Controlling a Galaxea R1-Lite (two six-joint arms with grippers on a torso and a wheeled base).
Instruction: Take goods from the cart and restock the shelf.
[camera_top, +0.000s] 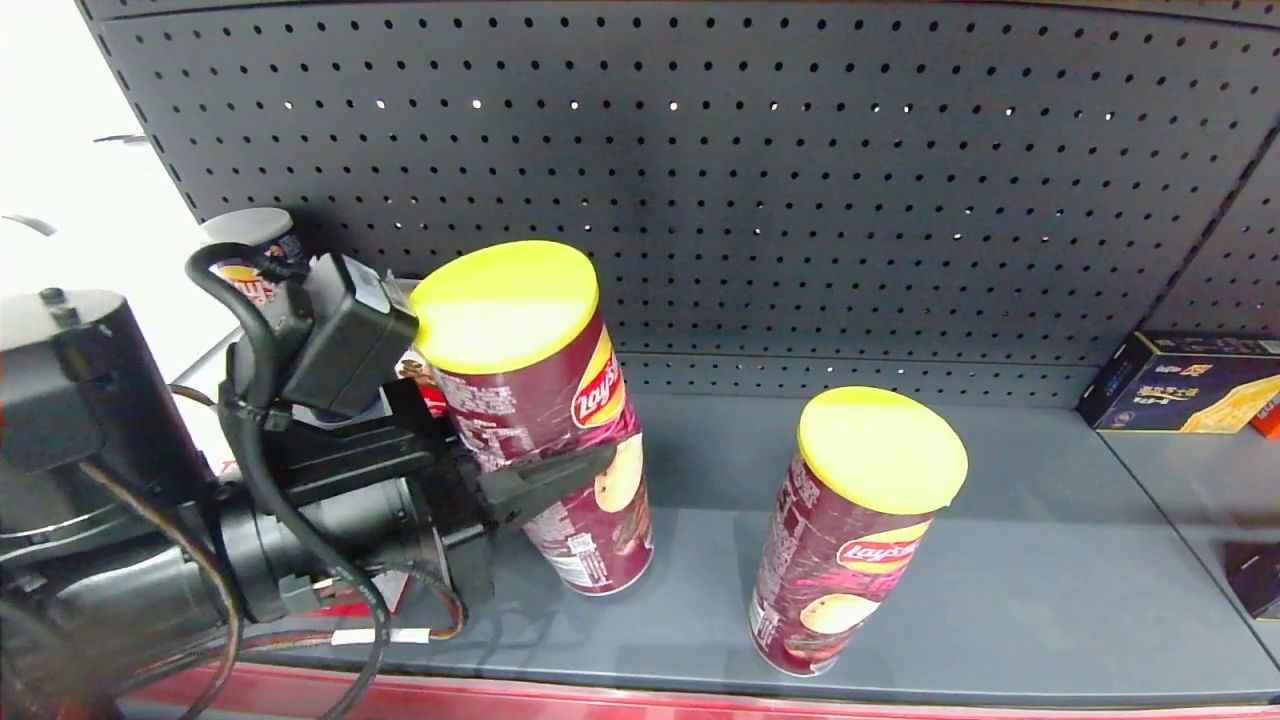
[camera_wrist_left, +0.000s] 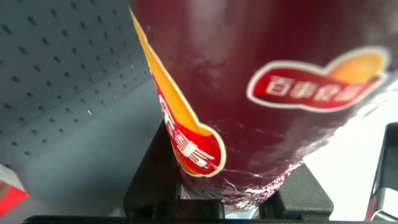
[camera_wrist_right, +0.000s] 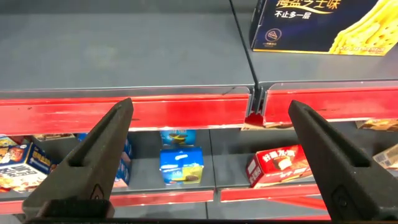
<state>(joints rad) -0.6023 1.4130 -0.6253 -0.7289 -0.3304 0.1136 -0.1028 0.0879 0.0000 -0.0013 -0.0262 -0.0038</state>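
While the left tool (camera_top: 545, 455) grips the tilted chip can (camera_top: 535, 395) near the shelf's (camera_top: 1050, 590) left end: bring it upright, seat base flat, then release; right tool (camera_wrist_right: 208, 162) stands open.

A dark grey perforated back panel (camera_top: 760, 200) rises behind the shelf (camera_top: 1050, 590). At the far right a dark blue box with a yellow picture (camera_top: 1185, 385) lies flat against that panel, with something orange (camera_top: 1268, 415) just beside it at the picture's edge. A dark packet (camera_top: 1255, 580) lies nearer the front. In the right wrist view a red price rail (camera_wrist_right: 186, 112) runs along the front edge. On the level below it stand a blue box (camera_wrist_right: 180, 167), a red box (camera_wrist_right: 280, 167) and blue-and-white boxes (camera_wrist_right: 25, 165), set apart from one another.
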